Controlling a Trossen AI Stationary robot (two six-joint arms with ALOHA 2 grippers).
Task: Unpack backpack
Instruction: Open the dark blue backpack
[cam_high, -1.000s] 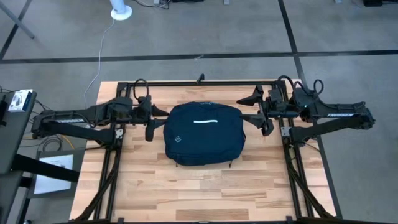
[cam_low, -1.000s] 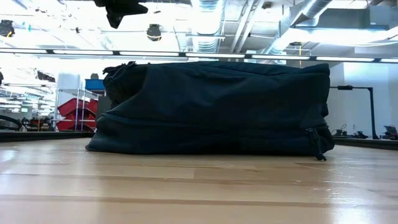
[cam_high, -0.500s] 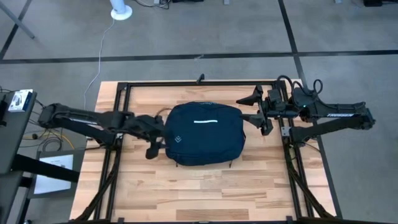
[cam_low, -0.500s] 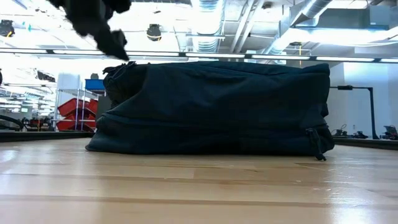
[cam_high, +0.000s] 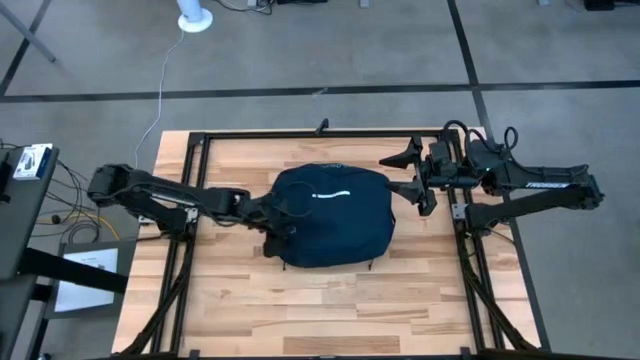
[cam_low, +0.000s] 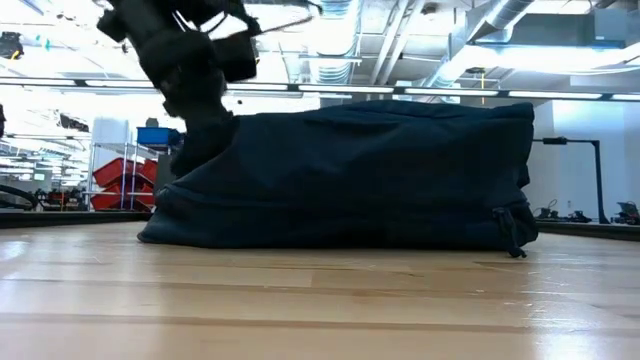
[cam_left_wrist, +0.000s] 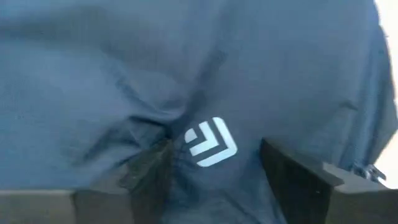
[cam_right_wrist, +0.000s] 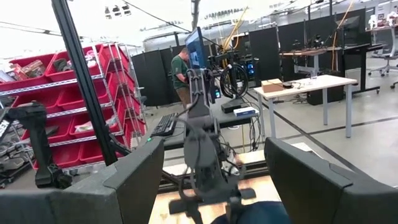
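Note:
The dark navy backpack (cam_high: 335, 215) lies flat on the wooden table (cam_high: 300, 310), with a white stripe (cam_high: 335, 195) and a white logo (cam_left_wrist: 211, 143) on its top. My left gripper (cam_high: 282, 232) is open over the backpack's left end, tipped down, its fingers standing on either side of the logo. In the low view it (cam_low: 200, 95) sits on the bag's top left corner. My right gripper (cam_high: 408, 178) hangs open above the table, just right of the backpack, with nothing between its fingers. My left gripper presses its open fingers (cam_left_wrist: 152, 165) into the top fabric at the backpack's left end, around the logo. It slants down from the table's left side. The fabric (cam_left_wrist: 168, 124) is dented and creased beside one finger. The backpack's base stays on the table.
Black frame rails (cam_high: 190, 200) run along the table's left, right and far sides. Bare wood lies between the backpack and the near edge. The right wrist view looks level across at my left arm (cam_right_wrist: 202, 149) and a room with red bins and a person.
My left gripper has moved from beside the backpack's left end toward the right and down onto it, tipping its fingers downward. The backpack's top left corner has sunk under it and the white stripe has bent. The rest of the bag has stayed in place.

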